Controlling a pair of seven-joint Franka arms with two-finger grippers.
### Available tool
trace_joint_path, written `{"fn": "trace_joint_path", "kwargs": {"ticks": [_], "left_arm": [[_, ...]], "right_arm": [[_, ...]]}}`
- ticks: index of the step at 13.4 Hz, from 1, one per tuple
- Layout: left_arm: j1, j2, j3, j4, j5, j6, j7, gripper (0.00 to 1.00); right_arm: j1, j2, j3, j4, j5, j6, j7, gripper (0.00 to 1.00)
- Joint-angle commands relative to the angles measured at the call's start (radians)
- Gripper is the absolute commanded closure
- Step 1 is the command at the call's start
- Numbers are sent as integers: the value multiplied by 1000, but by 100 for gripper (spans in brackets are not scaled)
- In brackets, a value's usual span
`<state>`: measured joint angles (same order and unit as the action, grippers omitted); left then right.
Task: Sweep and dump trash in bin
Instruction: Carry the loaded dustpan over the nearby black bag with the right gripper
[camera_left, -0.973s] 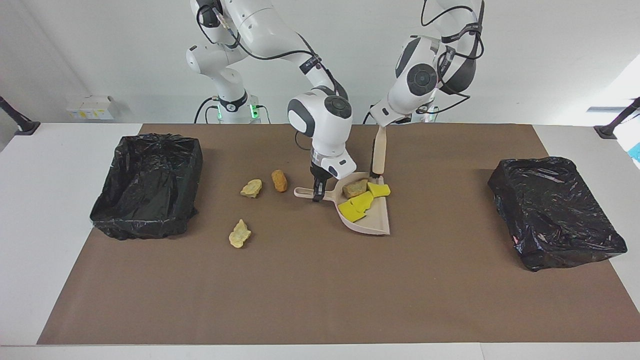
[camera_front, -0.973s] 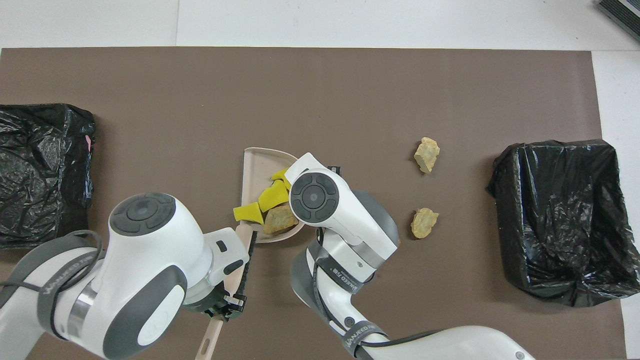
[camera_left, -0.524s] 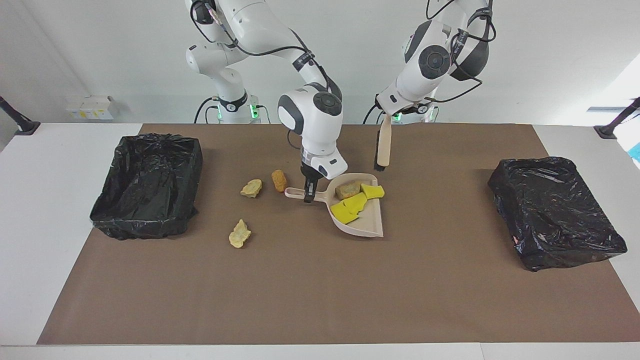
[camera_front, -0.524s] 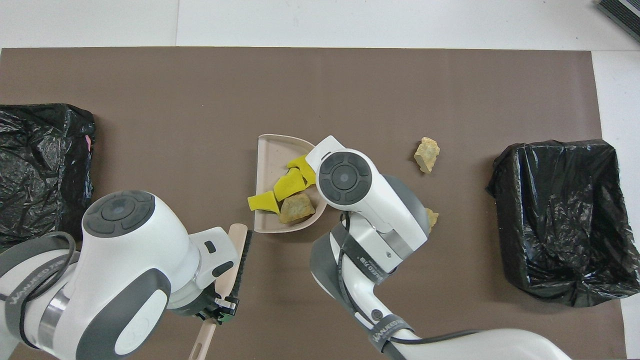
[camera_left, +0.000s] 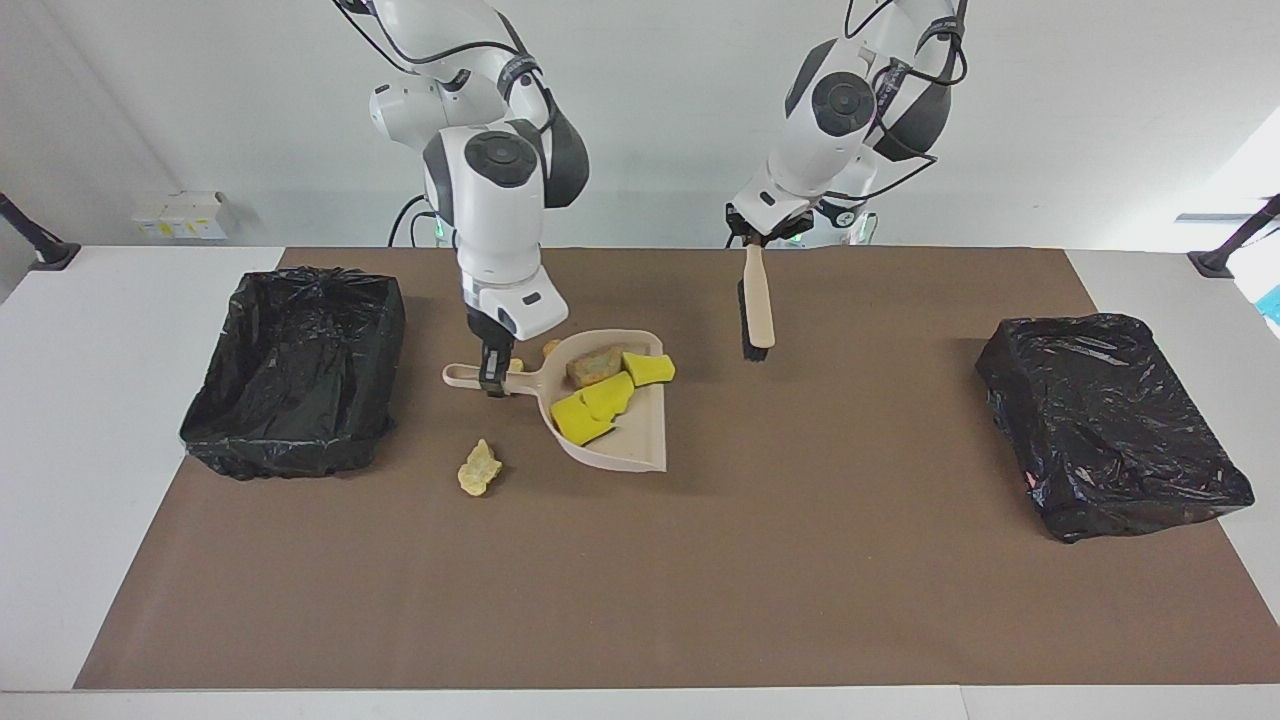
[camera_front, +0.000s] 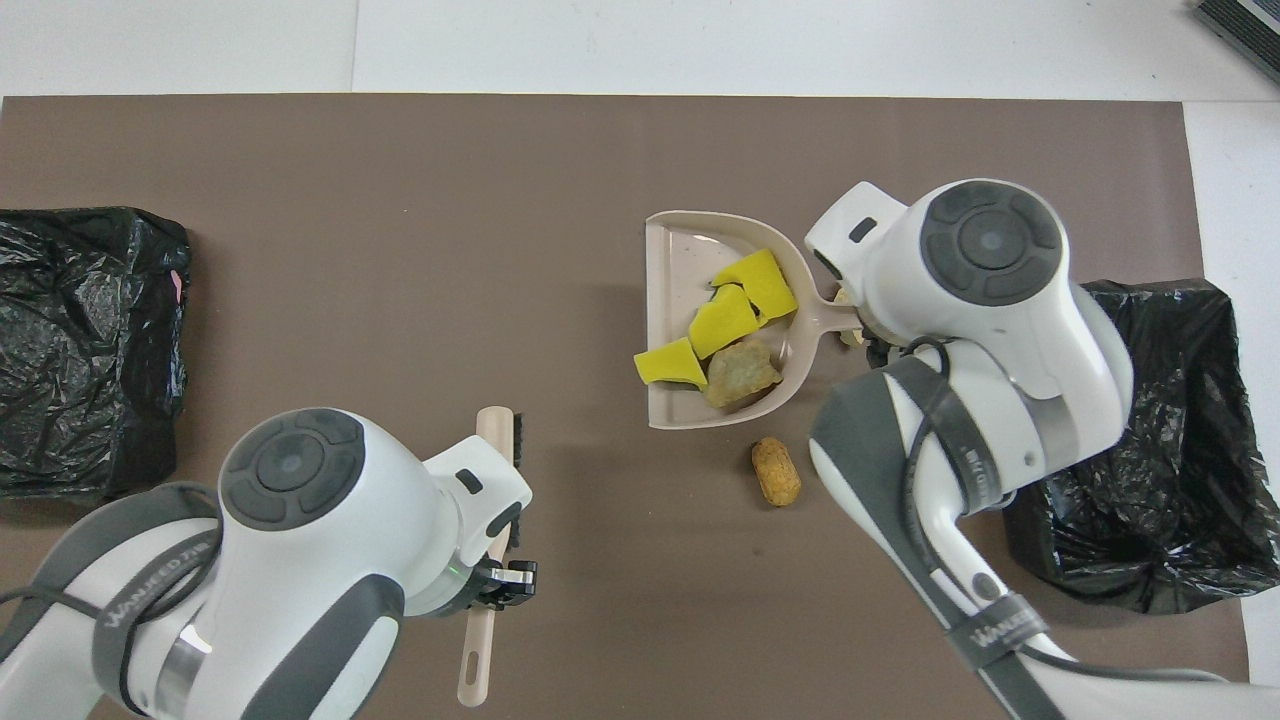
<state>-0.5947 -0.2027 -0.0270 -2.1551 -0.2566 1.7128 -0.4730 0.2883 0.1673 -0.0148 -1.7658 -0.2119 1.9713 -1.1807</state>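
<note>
- Right gripper (camera_left: 491, 381) clamps the dustpan (camera_left: 630, 440) handle; four trash lumps (camera_left: 597, 397) ride inside, others lie on the mat nearby.
- Left gripper (camera_left: 757, 236) grips the brush (camera_left: 757, 310), raised over the mat.

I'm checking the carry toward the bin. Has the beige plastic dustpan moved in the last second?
Yes. The beige plastic dustpan, held by the right gripper, has shifted toward the open black-lined bin at the right arm's end.
</note>
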Motion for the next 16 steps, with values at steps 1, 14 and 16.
{"fn": "trace_joint_path", "kwargs": {"ticks": [1,14,16], "left_arm": [[-101,37,10,-3,0,76,-112,100],[-339,174,9,-78,2,352,-325,100],[-339,177,9,-101,2,382,-323,100]], "right_arm": [[-113,-32,9,0,31,-22,-133,100],[-650,-87,-2,2,-10,-37,-755,100],[-669,-100,-4,-7,-107,-61,-766,100]]}}
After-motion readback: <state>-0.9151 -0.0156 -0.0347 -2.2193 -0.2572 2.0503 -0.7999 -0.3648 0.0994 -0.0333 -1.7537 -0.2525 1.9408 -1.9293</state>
